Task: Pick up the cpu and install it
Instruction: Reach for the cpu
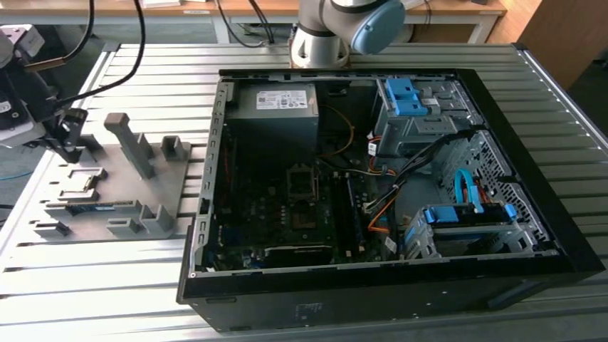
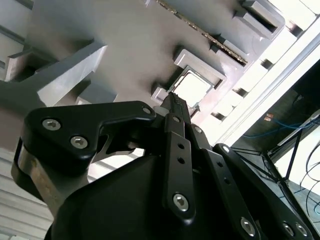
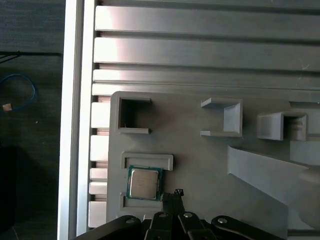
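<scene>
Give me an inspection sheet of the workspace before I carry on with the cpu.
Surface: slotted metal table carrying a grey fixture tray and an open computer case.
Job's things: cpu lying flat in its tray pocket, not lifted; motherboard exposed in the case.
Clutter: nothing seen.
Grippers: claw over the tray, next to the cpu.
Cables: loose bundles inside the case; blue cable on the floor.
Surroundings: arm base behind the case; wooden bench beyond.
</scene>
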### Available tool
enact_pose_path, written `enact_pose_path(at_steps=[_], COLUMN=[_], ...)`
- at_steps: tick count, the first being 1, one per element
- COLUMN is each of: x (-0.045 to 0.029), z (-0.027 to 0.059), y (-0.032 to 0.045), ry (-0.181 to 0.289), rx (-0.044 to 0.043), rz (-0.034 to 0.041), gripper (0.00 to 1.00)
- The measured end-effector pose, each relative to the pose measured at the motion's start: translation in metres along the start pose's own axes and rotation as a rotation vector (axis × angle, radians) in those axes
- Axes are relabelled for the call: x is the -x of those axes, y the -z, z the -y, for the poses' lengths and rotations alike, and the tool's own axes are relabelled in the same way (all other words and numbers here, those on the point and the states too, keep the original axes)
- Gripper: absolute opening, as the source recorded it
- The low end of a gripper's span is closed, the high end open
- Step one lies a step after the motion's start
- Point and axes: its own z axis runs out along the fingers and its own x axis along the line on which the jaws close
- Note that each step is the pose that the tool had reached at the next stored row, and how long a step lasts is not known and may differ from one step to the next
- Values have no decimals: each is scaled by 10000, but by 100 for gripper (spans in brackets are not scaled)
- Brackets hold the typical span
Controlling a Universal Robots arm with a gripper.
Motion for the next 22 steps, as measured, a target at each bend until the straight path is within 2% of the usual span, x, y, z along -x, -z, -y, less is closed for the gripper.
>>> enact_pose_path(at_steps=[4,9,16,22], x=[-57,-81,-161,-201], z=[1,3,4,7], y=[-55,-143,-268,-367], ry=[0,1,0,0], rx=[0,0,1,0], rz=[0,1,1,0], gripper=[10,10,10,10])
